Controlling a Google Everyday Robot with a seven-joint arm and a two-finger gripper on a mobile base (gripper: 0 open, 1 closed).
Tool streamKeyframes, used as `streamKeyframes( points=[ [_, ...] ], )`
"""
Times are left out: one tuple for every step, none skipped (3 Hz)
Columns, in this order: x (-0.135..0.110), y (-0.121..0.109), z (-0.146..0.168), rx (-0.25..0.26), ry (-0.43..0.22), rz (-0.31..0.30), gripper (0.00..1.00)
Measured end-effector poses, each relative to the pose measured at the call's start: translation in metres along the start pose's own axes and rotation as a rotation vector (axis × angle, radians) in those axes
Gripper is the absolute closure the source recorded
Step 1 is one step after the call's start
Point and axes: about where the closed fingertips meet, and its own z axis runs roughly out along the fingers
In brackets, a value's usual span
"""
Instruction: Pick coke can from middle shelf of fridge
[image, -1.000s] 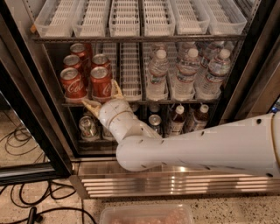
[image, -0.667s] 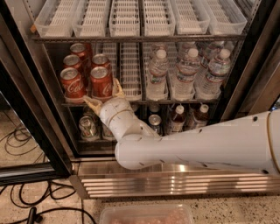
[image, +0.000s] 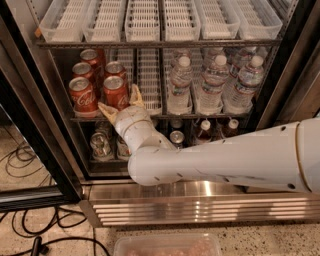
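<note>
Presently, the gripper is held at the front rail of the middle shelf of the fridge. The fingers are spread wide, with nothing gripped. A coke can is seen between them, just behind; contact cannot be told. More coke cans are ranked left of the fingers. Water bottles are noted right, well apart.
</note>
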Motion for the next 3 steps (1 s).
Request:
streamKeyframes(
  points=[
    [0.0003,-0.0009,0.0053,0.003,0.002,0.003,0.36],
    [0.0029,0.0000,0.0091,-0.005,0.008,0.022,0.55],
    [0.0029,0.0000,0.0091,-0.005,0.008,0.022,0.78]
  ],
)
